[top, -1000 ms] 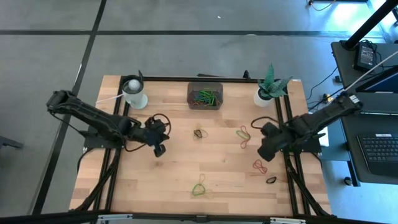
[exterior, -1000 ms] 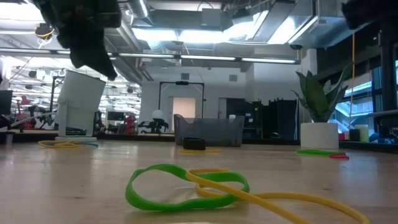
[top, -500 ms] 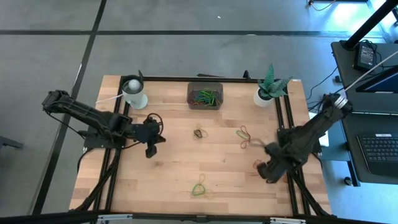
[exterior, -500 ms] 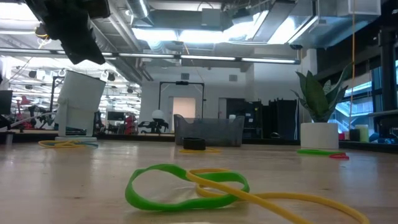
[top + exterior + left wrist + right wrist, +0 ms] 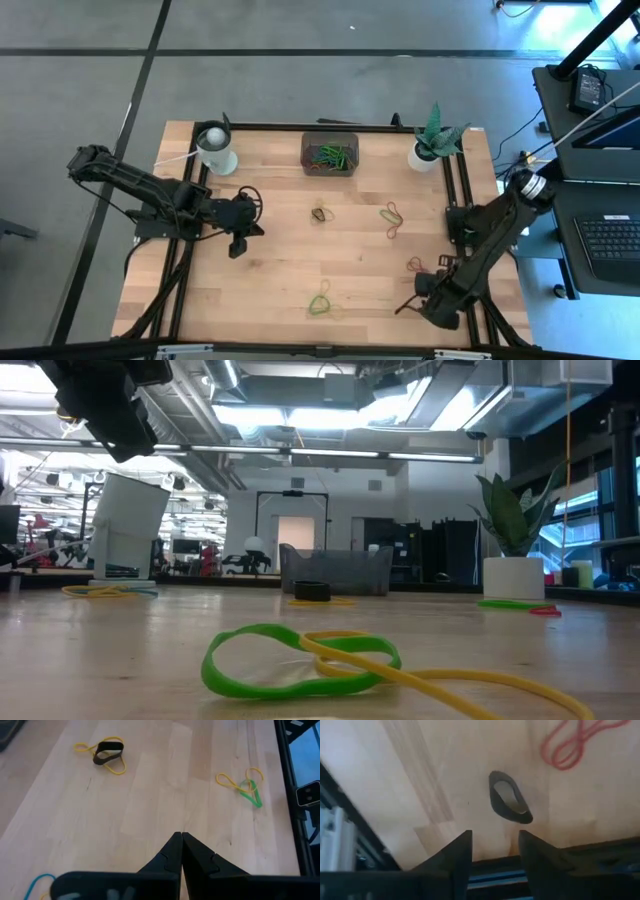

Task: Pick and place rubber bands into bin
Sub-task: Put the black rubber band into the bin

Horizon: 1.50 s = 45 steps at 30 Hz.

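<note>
The dark bin (image 5: 329, 155) stands at the table's far middle with green rubber bands inside; the low view shows it as bin (image 5: 335, 572). Loose rubber bands lie flat on the wood: a black-and-yellow one (image 5: 320, 214), a mixed bunch (image 5: 392, 215), red ones (image 5: 415, 264) and a green-and-yellow one (image 5: 320, 302). My right gripper (image 5: 495, 845) is open and points down near the table's near right corner (image 5: 432, 297). It hangs above a black band (image 5: 509, 797), with the red bands (image 5: 572, 742) beyond. My left gripper (image 5: 181, 837) is shut and empty above the table's left part (image 5: 238, 242).
A white cup (image 5: 215, 148) stands at the far left and a potted plant (image 5: 432, 145) at the far right. Black rails run along the table's left and right sides (image 5: 462, 200). Bare wood lies between the scattered bands in the middle.
My right gripper has swung from beside the mixed bunch toward the table's near edge, sunk lower and tipped to point down, ending above the black band. My left gripper has drawn back a little toward the left edge. The bands have not moved.
</note>
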Tool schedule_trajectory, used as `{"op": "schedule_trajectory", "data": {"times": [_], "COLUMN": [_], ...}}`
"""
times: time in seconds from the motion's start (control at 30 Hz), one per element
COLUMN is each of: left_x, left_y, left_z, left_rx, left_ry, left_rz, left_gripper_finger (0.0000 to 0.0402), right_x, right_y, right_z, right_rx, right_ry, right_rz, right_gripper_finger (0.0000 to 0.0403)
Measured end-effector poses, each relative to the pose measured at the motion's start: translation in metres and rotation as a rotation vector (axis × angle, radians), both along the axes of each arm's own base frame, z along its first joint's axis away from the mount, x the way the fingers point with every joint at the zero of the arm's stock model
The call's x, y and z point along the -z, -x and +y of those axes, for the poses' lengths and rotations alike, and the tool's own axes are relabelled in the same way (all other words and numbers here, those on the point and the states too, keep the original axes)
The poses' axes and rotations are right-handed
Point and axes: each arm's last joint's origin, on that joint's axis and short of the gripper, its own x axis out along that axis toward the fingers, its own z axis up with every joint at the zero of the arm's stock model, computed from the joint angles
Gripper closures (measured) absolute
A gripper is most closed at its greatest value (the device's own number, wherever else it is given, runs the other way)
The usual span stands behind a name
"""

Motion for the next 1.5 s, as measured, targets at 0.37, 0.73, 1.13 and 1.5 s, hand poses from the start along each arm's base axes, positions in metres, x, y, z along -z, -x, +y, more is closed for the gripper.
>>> {"op": "schedule_trajectory", "data": {"times": [0.37,0.73,1.13,1.5], "left_x": [-0.003,-0.007,-0.008,-0.006], "left_y": [-0.002,-0.006,-0.007,-0.008], "left_z": [0.001,0.001,0.002,0.010], "left_rx": [-0.090,-0.140,-0.070,0.134], "left_ry": [0.023,0.026,-0.048,-0.173], "left_rz": [-0.041,-0.109,-0.118,-0.100], "left_gripper_finger": [0.0398,0.0398,0.0398,0.0398], "right_x": [0.037,0.067,0.020,-0.035], "right_y": [-0.002,-0.008,-0.004,-0.005], "right_z": [0.011,0.019,0.017,0.000], "right_rx": [-0.346,-0.428,0.060,0.537], "right_ry": [0.118,0.117,-0.002,-0.058], "right_rz": [-0.002,0.047,-0.029,-0.436], "right_gripper_finger": [0.0195,0.0302,0.0397,0.0396]}}
